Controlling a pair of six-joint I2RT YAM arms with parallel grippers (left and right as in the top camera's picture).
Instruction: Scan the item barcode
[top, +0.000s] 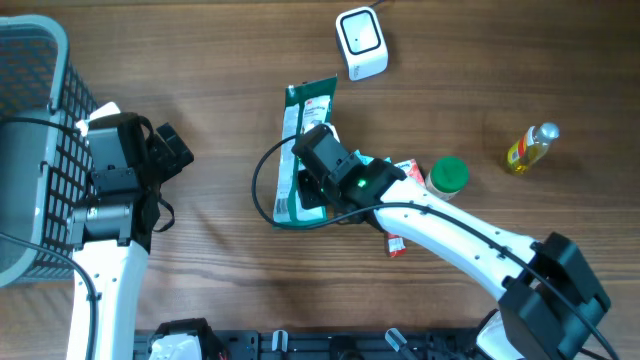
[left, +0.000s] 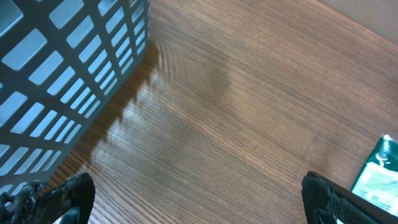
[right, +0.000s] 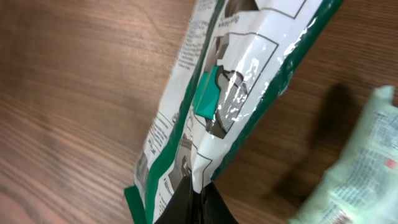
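The item, a green and white foil pouch (top: 300, 110), is held up above the wooden table in the middle of the overhead view. My right gripper (top: 313, 150) is over it and shut on a pinched fold of the pouch (right: 236, 93), which runs up from the black fingers (right: 183, 205) in the right wrist view. I see no barcode on it in any view. The white scanner (top: 361, 42) stands at the table's far edge, beyond the pouch. At the left, my left gripper (top: 168, 150) is open over bare wood, fingertips (left: 74, 194) far apart; the pouch's corner (left: 379, 174) shows to its right.
A grey mesh basket (top: 35, 110) fills the far left, close to the left arm. Right of the pouch sit a green-lidded jar (top: 447, 175), a red and white packet (top: 399, 240) and a small yellow bottle (top: 530, 148). A pale green packet (right: 367, 168) lies beside the pouch.
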